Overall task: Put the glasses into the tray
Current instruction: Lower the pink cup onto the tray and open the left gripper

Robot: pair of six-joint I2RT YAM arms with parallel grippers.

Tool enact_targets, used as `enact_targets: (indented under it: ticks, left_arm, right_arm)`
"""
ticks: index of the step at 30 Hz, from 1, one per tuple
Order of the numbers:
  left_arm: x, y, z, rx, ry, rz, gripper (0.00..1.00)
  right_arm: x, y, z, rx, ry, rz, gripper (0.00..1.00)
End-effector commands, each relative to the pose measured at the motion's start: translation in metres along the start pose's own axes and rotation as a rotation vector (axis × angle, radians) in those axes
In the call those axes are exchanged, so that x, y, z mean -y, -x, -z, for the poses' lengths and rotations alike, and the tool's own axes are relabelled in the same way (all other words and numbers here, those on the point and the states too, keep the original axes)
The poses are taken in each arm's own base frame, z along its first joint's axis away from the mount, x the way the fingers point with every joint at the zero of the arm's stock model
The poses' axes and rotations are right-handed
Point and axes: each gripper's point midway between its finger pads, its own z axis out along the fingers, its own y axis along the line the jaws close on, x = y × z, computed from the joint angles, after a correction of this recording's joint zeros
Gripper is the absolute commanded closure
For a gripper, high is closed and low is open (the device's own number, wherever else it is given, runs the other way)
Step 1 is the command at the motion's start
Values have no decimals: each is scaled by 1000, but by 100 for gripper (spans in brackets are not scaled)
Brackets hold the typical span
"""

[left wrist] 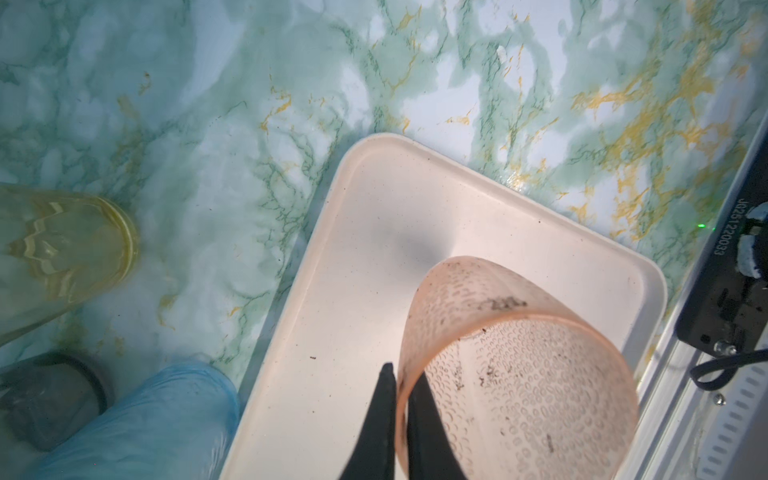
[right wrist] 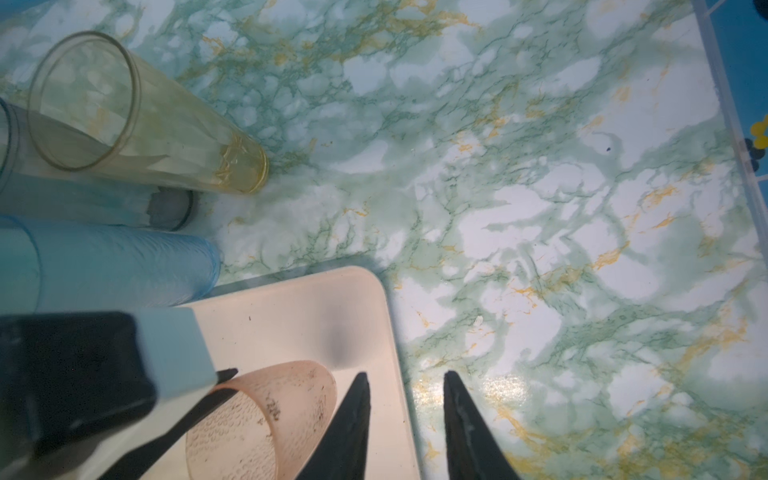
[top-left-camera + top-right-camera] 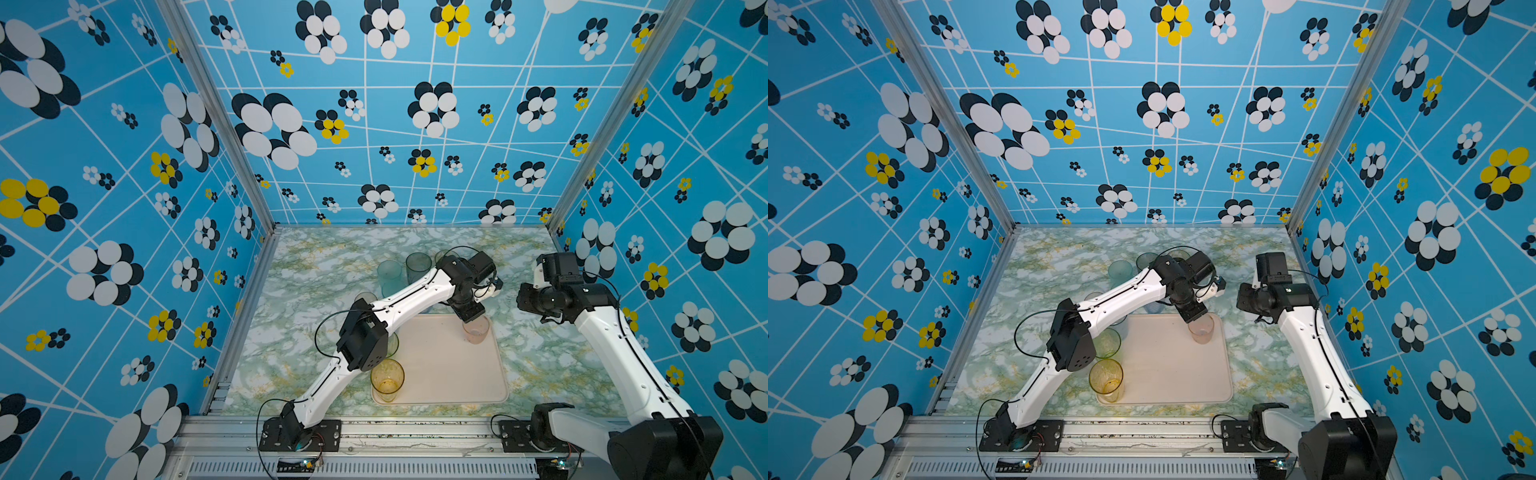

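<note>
Pink glass (image 3: 476, 330) upright at the tray's (image 3: 449, 374) far right corner; cannot tell if its base is down. Left gripper (image 1: 403, 374) pinches its wall, one finger inside. Right gripper (image 2: 405, 378) spread, empty, over that corner's rim. Step: set-down. Next: release, then lift straight clear without tipping.

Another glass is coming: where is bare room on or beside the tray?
Bare: middle and near-right of the cream rectangular tray, between the short pink glass the left gripper holds at its far-right corner and the tall amber glass near-left; also marble table right of it. Crowded: teal tumbler and grey tumbler behind its far-left edge.
</note>
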Motion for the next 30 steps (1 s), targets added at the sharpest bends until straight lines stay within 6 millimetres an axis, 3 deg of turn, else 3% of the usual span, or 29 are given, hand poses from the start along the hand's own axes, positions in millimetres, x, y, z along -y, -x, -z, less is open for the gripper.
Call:
enact_targets:
  ticks: [1,14,17,22,26,30]
  left_arm:
    - [-1,2,-6,-12,44,-34,95]
    - [-3,3,-33,-27,106,-47,93]
    - [-5,2,-38,-31,105,-43,85]
    - [-5,1,-43,-34,94,-33,82]
    - [-7,4,-37,-20,96,-18,74]
    - [-14,17,-11,48,111,7,67]
  right_arm:
    - [-2,-21,0,-59,35,-4,69]
    - [-19,-42,-14,-133,149,-15,72]
    - [-20,-49,-18,-155,157,-18,74]
    - [-24,-58,-22,-178,183,-22,77]
    - [-27,-64,-22,-190,198,-17,77]
    - [-30,-68,-22,-200,202,-6,78]
